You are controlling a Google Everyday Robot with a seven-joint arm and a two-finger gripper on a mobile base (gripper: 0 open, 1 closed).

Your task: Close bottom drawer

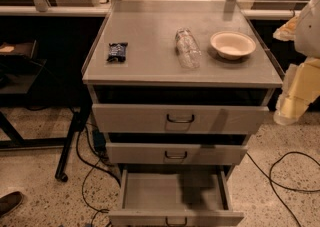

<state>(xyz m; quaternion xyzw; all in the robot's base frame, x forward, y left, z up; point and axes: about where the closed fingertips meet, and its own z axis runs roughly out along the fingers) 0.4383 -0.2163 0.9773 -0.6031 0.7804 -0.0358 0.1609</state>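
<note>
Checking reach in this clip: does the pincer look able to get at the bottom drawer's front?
Probably yes. The pincer hangs to the right of the cabinet, higher than the cabinet top; the bottom drawer stands pulled out, and nothing visible blocks its front panel. It would need to come down.

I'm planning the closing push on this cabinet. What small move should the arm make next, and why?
Probably lower the gripper and bring it leftward to the front panel of the grey metal bottom drawer. That drawer stands pulled far out. The gripper hangs off the right side of the grey metal cabinet, higher than the cabinet top and touching nothing.
</note>
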